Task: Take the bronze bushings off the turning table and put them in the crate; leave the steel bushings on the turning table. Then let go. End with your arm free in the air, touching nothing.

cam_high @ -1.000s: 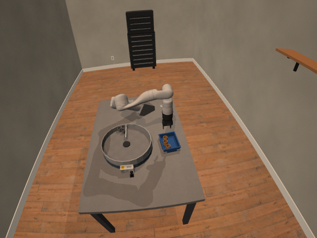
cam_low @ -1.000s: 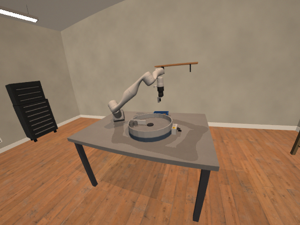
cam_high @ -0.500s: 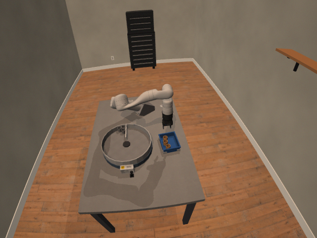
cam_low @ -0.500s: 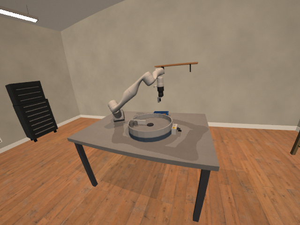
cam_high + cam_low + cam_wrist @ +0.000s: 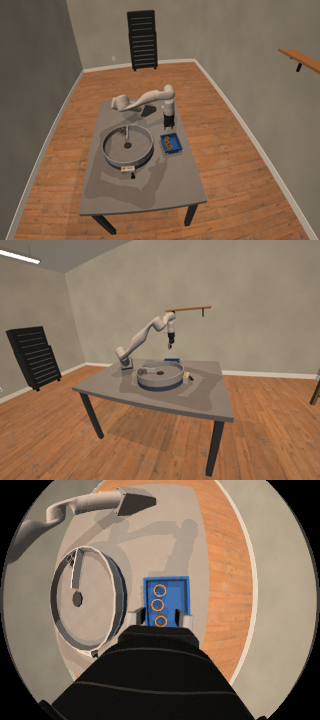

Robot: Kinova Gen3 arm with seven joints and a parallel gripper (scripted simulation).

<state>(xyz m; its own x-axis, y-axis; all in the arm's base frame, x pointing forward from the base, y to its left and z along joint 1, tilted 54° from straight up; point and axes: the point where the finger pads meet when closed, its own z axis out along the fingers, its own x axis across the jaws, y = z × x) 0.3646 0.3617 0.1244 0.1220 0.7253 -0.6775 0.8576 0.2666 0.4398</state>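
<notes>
Three bronze bushings stand in a row inside the blue crate, to the right of the turning table; they also show in the wrist view. Several steel bushings sit together at the far rim of the turning table, beside a thin bar. My gripper hangs high above the far edge of the crate, pointing straight down. It is open and empty. In the exterior view it is well above the table, over the crate.
The turning table has a raised grey wall, a dark hub at its centre and a small labelled box at its near side. A wooden wall shelf is on the side wall, well away from the arm. A black cabinet stands by the far wall.
</notes>
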